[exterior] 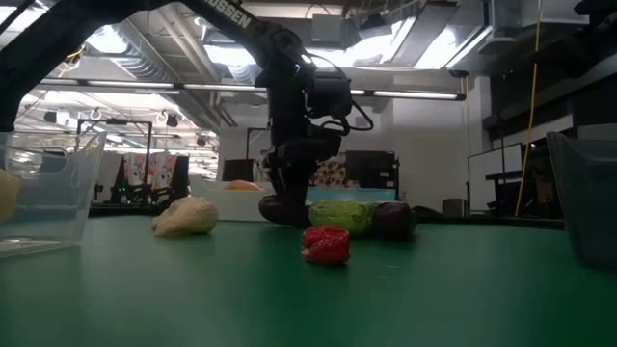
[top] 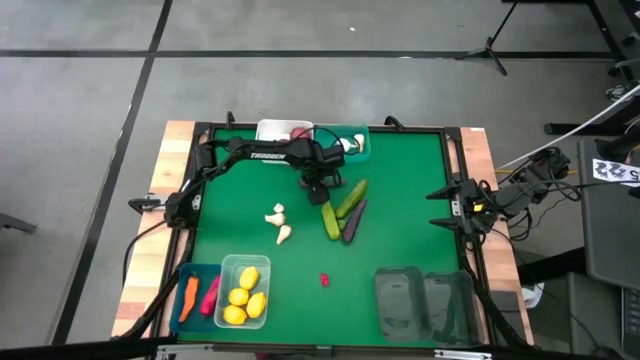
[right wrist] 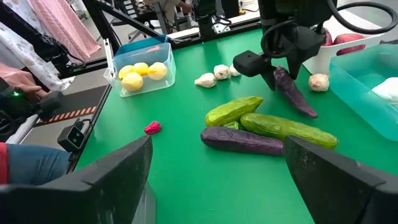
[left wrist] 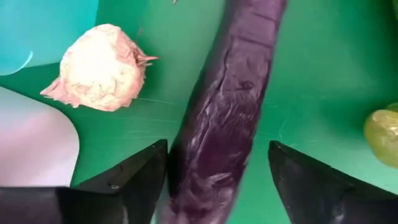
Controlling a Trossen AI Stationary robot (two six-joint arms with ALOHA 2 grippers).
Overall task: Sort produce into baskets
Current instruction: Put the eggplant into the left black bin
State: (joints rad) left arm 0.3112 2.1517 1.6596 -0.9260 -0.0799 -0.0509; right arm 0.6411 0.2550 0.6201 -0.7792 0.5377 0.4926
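A long purple eggplant point(left wrist: 230, 106) lies on the green table near the far edge, and a garlic bulb point(left wrist: 99, 68) sits beside it. My left gripper point(left wrist: 217, 186) points down over one end of the eggplant point(right wrist: 297, 96). It is open, with a finger on either side. My right gripper point(right wrist: 217, 180) waits open at the table's right edge point(top: 440, 208), holding nothing. Toward the table's middle lie two green cucumbers point(top: 350, 197) point(top: 331, 220) and a second eggplant point(top: 353, 222). Left of them are three garlic pieces point(top: 275, 213) point(top: 284, 235), and nearer is a small red piece point(top: 324, 280). My left gripper comes at the eggplant from above, its fingers across it near one end. One finger point(left wrist: 146, 180) stands right against the eggplant's side point(left wrist: 183, 168), and I cannot tell whether it touches. The other finger point(left wrist: 311, 186) is clear of it. The eggplant lies on the table.
A white basket point(top: 270, 128) with red apples and a teal basket point(top: 362, 150) with garlic stand at the far edge. At the near left are a blue basket point(top: 184, 272) and a clear one with lemons point(top: 228, 262). Two dark baskets point(top: 400, 300) point(top: 452, 305) stand at the near right.
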